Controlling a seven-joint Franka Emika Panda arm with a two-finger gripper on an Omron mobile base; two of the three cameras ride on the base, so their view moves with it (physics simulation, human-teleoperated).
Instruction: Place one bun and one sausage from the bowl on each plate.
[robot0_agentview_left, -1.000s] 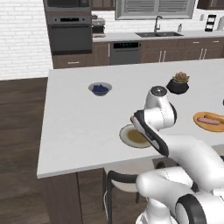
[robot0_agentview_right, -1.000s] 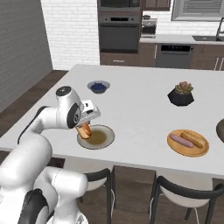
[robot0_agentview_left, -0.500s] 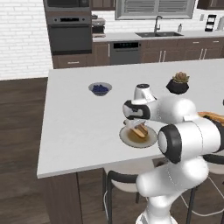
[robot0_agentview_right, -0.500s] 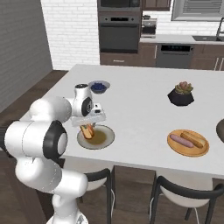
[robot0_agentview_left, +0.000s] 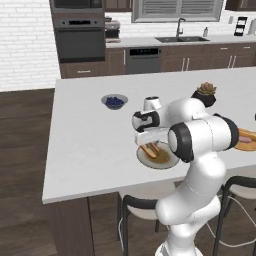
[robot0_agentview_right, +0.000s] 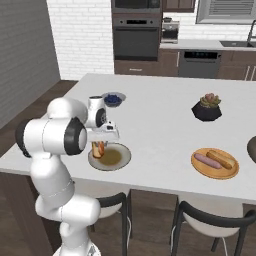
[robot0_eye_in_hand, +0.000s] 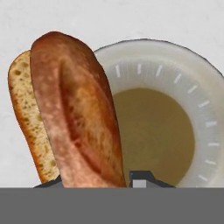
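One bun (robot0_eye_in_hand: 74, 113) is clamped in the gripper (robot0_agentview_left: 150, 146), jaws shut across its middle, and it lies roughly level over the left edge of the grey-rimmed plate (robot0_eye_in_hand: 192, 87) in the hand view, at the centre of the left base view. Held roughly level and low like this, it looks ready to be lowered and laid onto the plate's olive-brown centre. Its crust is golden-brown and glossy, its cut face pale and porous; the plate is a smooth round disc with faint ticks around the rim. At the right of the right base view, the orange-tan plate (robot0_agentview_right: 200, 167) already carries a pink sausage (robot0_agentview_right: 207, 161) beside a second bun (robot0_agentview_right: 220, 158) on the white worktop (robot0_agentview_right: 160, 120).
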